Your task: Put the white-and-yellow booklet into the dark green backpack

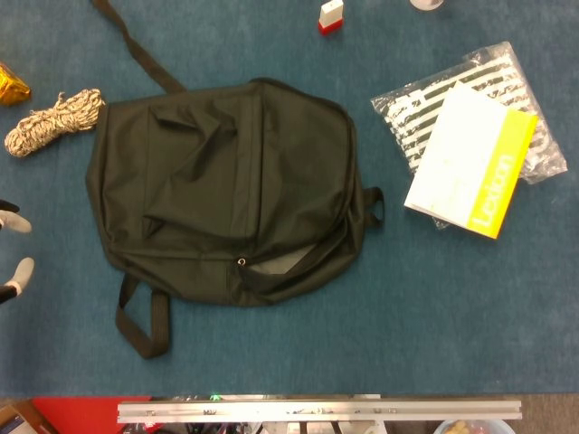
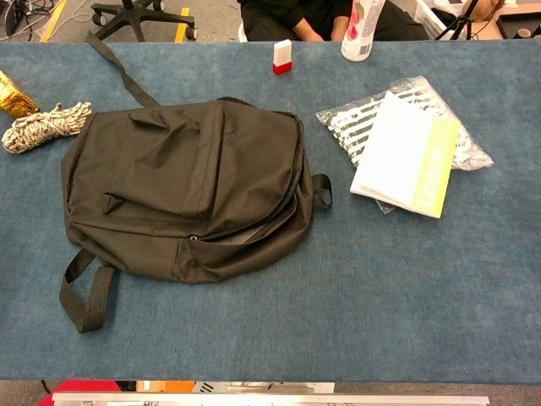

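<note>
The dark green backpack lies flat on the blue table, left of centre. Its zipper is partly open along the near edge, showing a grey lining. To its right the white-and-yellow booklet lies on a striped plastic bag. Of my left hand only two pale fingertips show at the head view's far left edge, apart and holding nothing, well clear of the backpack. My right hand is in neither view.
A coiled rope and a gold packet sit at the far left. A small red-and-white box and a bottle stand at the back edge. A backpack strap loop trails toward the near edge.
</note>
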